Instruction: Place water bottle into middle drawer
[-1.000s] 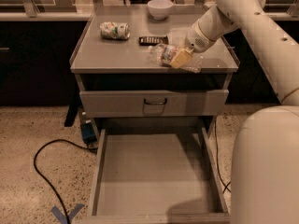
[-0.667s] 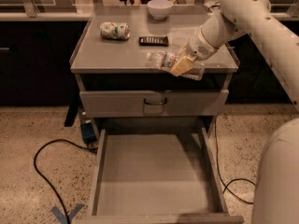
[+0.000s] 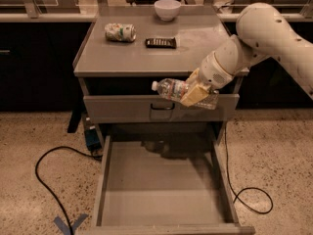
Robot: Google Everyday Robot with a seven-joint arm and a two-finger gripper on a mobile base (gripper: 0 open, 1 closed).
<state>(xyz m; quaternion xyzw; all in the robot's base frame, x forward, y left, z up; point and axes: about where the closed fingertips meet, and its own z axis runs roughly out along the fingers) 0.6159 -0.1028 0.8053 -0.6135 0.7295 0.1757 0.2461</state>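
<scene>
Gripper [image 3: 195, 94] is off the front edge of the counter [image 3: 146, 60], at the end of the white arm [image 3: 266, 31] that reaches in from picture-right. The jaws are closed on the water bottle [image 3: 170, 88], clamping it across the body near its base end.

The water bottle is clear of every surface and lies nearly horizontal, with the white cap toward picture-left and slightly higher than the base. In this view it sits across the closed top drawer front [image 3: 122, 109], just above and right of that drawer's small dark handle [image 3: 162, 105].

The middle drawer [image 3: 161, 195] is pulled fully out below, with a grey flat floor and low side walls. Nothing is on its floor. A dark shadow lies on the rear part of the floor, beneath the bottle and gripper.

On the counter:
- A crushed can [image 3: 120, 32] lies on its side at rear left.
- A white bowl [image 3: 167, 9] stands upright at the rear centre.
- A dark flat object [image 3: 160, 43] lies between them, nearer the front. I cannot tell what it is.

On the speckled floor [image 3: 274, 151], a black cable [image 3: 43, 180] loops to the left of the cabinet. A blue tape mark [image 3: 71, 224] is near the drawer's front-left corner.
</scene>
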